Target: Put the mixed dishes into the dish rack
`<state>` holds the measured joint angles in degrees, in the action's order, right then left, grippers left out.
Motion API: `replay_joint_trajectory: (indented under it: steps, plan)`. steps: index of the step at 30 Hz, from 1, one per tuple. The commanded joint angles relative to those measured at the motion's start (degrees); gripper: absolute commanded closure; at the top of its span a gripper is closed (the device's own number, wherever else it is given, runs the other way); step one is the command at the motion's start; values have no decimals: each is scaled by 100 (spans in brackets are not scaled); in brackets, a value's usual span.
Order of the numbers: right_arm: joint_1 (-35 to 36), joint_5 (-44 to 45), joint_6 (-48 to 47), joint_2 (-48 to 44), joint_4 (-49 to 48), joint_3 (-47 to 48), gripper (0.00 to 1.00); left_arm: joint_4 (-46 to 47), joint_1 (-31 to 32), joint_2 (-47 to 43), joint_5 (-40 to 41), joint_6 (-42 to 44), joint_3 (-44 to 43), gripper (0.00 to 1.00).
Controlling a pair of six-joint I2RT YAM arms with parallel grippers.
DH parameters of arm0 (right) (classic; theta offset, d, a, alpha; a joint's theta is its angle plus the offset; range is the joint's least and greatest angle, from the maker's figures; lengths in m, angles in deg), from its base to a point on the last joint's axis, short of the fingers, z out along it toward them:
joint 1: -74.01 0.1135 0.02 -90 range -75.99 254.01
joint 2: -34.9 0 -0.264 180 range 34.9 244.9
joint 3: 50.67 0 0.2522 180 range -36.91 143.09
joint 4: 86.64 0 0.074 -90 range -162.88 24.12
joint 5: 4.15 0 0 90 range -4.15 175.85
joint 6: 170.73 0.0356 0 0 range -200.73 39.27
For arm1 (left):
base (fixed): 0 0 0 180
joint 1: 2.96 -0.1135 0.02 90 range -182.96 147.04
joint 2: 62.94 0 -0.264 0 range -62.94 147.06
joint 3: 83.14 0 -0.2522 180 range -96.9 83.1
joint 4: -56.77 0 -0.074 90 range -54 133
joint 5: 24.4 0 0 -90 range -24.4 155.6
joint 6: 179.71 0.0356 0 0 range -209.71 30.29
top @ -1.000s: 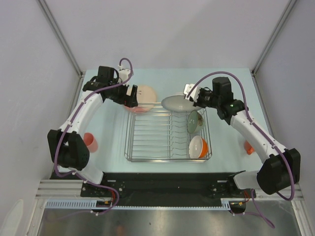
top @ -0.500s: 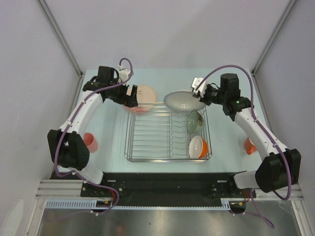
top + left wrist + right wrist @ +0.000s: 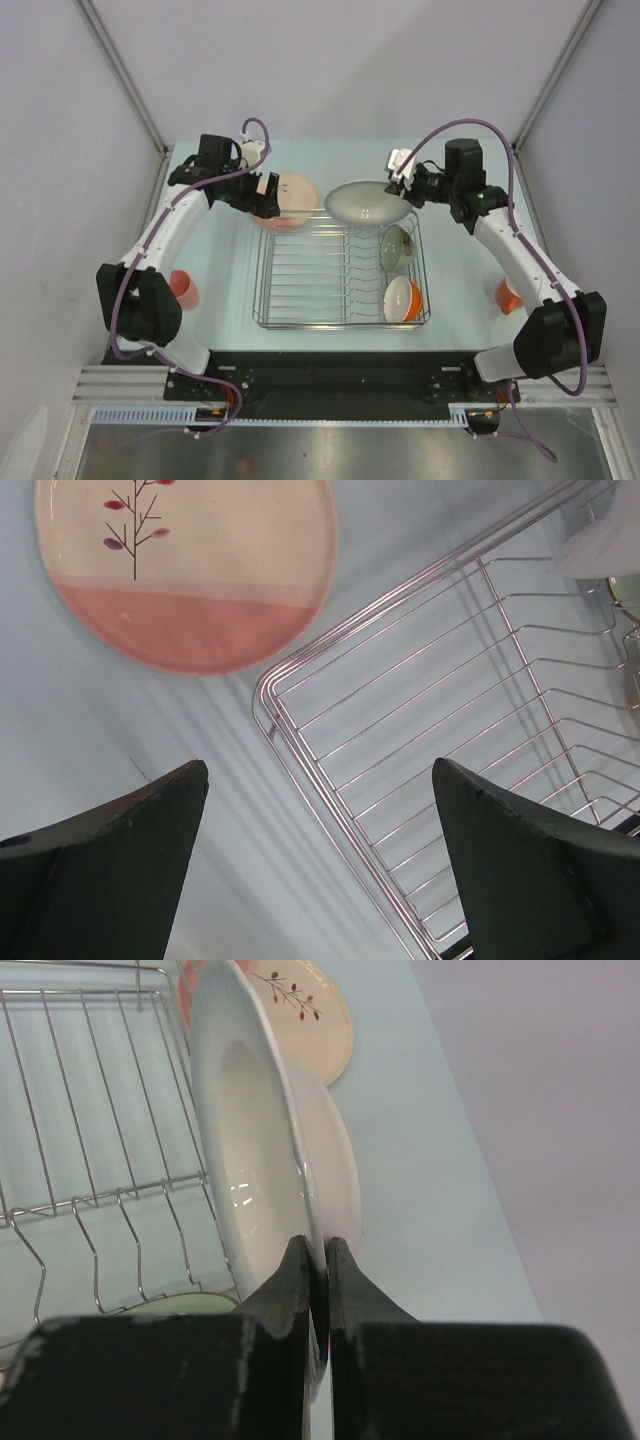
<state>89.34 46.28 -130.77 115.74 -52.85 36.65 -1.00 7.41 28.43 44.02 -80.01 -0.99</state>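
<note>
My right tool [image 3: 318, 1260] is clamped on the rim of the white shallow bowl [image 3: 365, 202], upper centre of the top view. My left tool [image 3: 320, 770] hangs wide apart above the dish rack [image 3: 262, 692] corner.

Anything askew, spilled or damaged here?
Nothing stands out: no spill or breakage. The right gripper pinches the white bowl by its rim above the dish rack; the plate lies flat beside it.

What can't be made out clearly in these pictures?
- Top view: orange mug mostly hidden behind the right arm.
- Top view: cream plate partly covered by the left gripper.
- Left wrist view: the plate's top is cut off by the frame edge.
- Right wrist view: green glass bowl only a sliver behind the right gripper.
</note>
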Motion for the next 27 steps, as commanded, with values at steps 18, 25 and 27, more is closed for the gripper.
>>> replay_joint_trajectory:
  steps: [18,25,27]
  plan:
    - [866,916,-884,468,396,414,100,164,-44,-76,-12,200,139,0]
    - [866,1197,-1025,442,712,405,100,191,-53,-49,-39,200,156,0]
    - [858,1224,-1016,450,765,387,100,200,-53,-41,-48,191,148,0]
